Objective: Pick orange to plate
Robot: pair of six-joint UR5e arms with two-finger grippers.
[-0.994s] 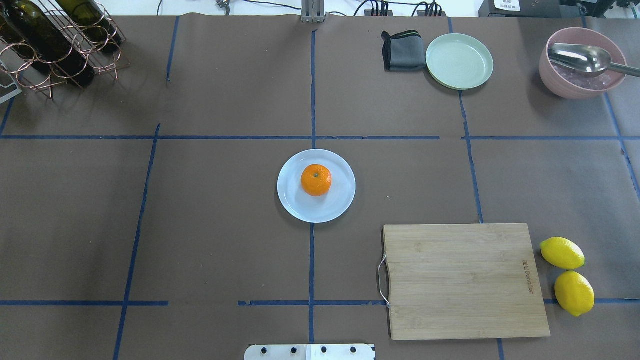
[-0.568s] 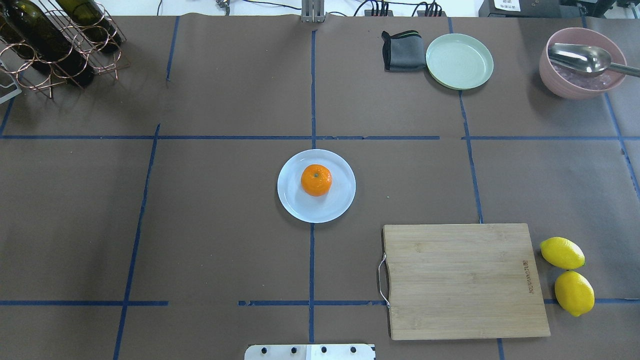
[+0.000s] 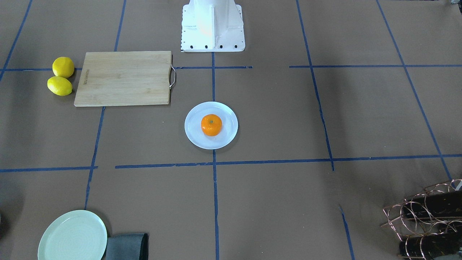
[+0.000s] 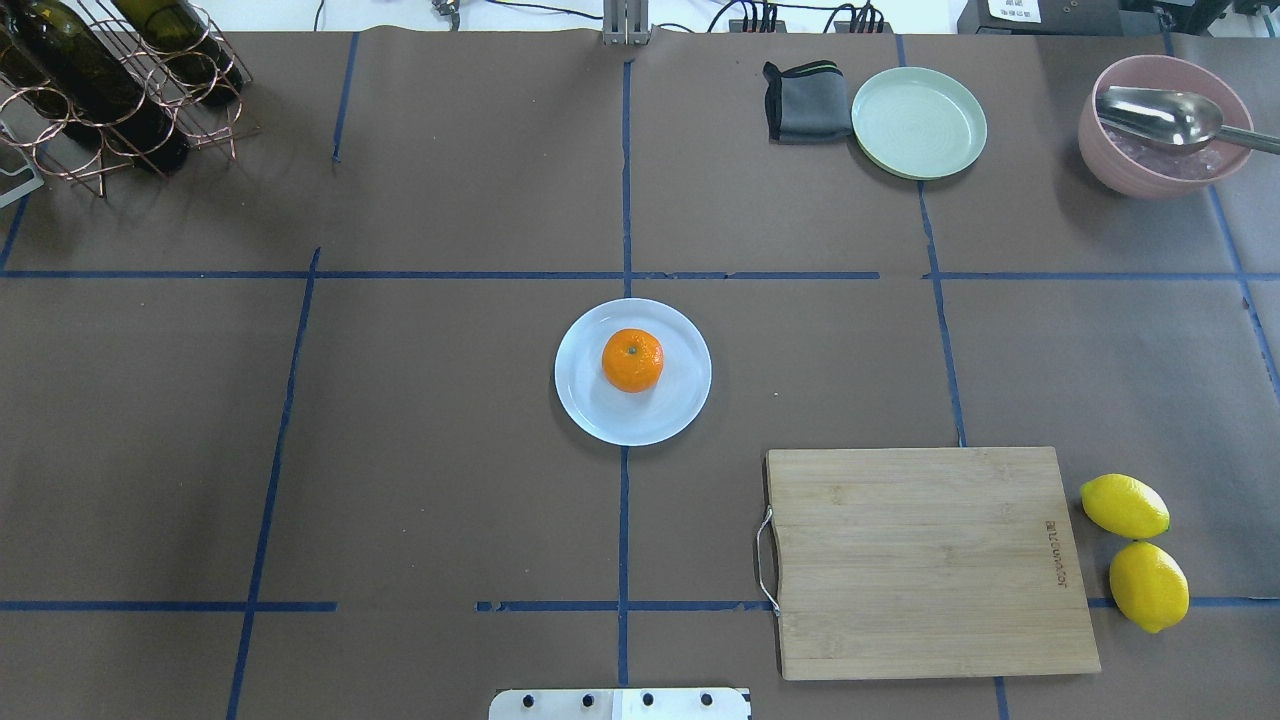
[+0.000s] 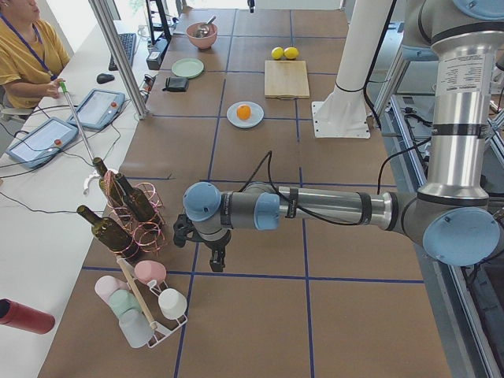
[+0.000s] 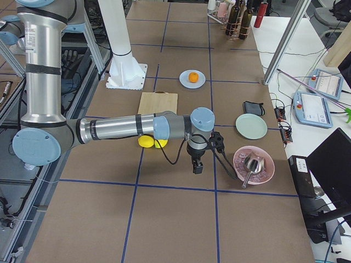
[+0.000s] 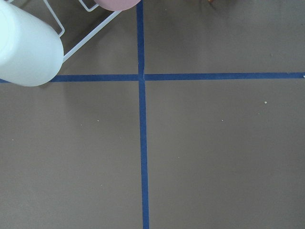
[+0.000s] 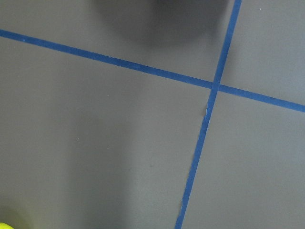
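Observation:
The orange [image 4: 632,360] [image 3: 211,125] rests in the middle of the white plate [image 4: 598,412] [image 3: 194,136] at the table's centre, stem dot up. Neither arm reaches into the overhead or front views. In the exterior left view my left gripper [image 5: 217,257] hangs over bare paper near the wine rack, far from the orange [image 5: 244,113]. In the exterior right view my right gripper [image 6: 196,166] hangs beyond the lemons, far from the orange [image 6: 193,77]. Both are open. Both wrist views hold mostly brown paper and blue tape.
A bamboo cutting board [image 4: 925,560] lies front right with two lemons [image 4: 1125,506] beside it. A pale green plate [image 4: 918,122], a grey cloth [image 4: 805,103] and a pink bowl with a spoon [image 4: 1165,125] stand at the back right. A wine rack [image 4: 110,85] stands back left.

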